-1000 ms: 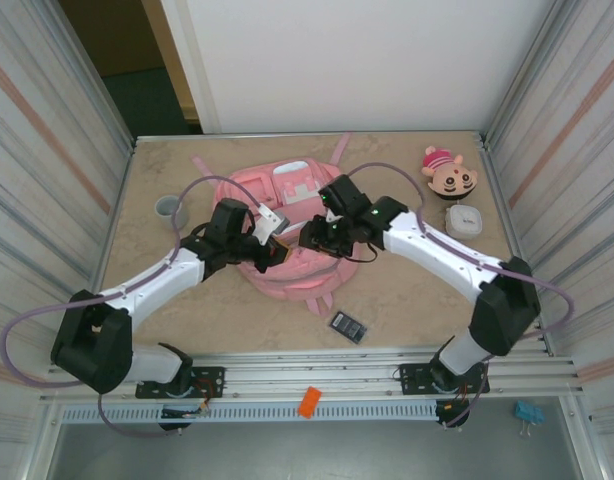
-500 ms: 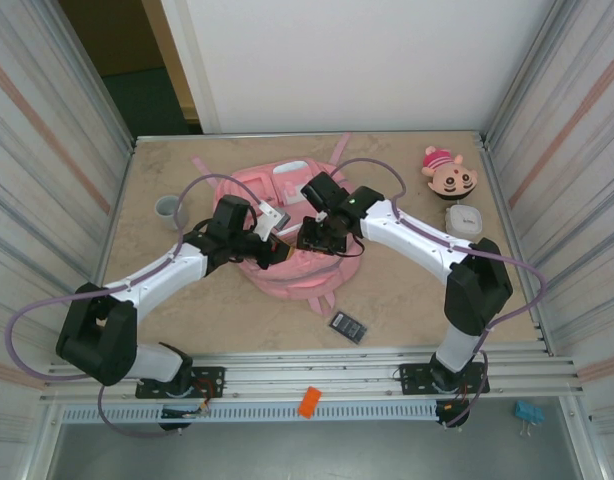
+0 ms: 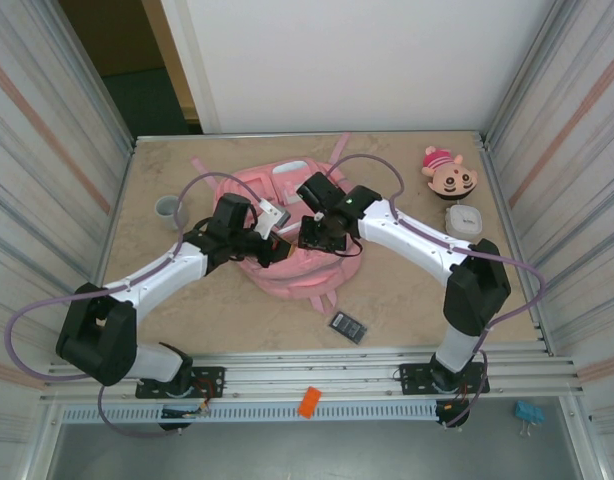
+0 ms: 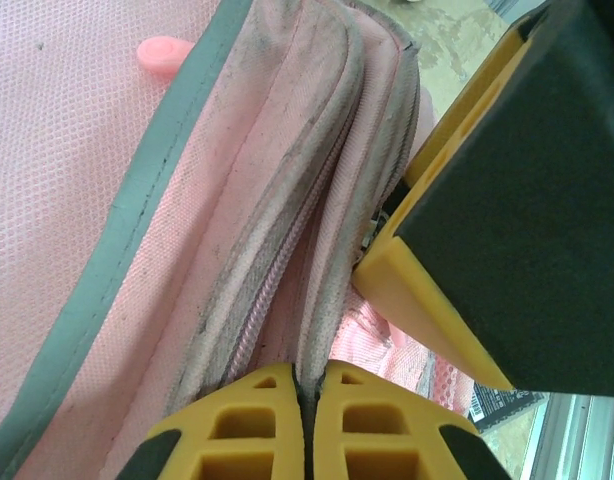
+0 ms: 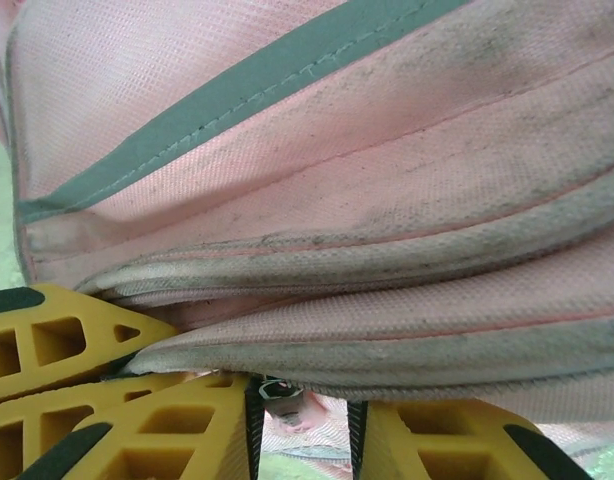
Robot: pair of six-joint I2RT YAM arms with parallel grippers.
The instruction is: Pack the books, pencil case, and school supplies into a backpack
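left wrist: backpack [image 4: 87,150] rim is clamped by left fingers [image 4: 247,425], to be held taut; right fingers' [image 5: 437,440] grip cannot be told.

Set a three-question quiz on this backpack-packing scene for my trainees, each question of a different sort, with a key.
1. True or false: the left gripper is shut on a fabric edge of the pink backpack.
2. Where does the dark calculator lie? A) on top of the backpack B) on the table, on the backpack's near side C) against the far wall
3. Fill in: the grey cup stands to the backpack's ___ side.
Key: 1 true; 2 B; 3 left.
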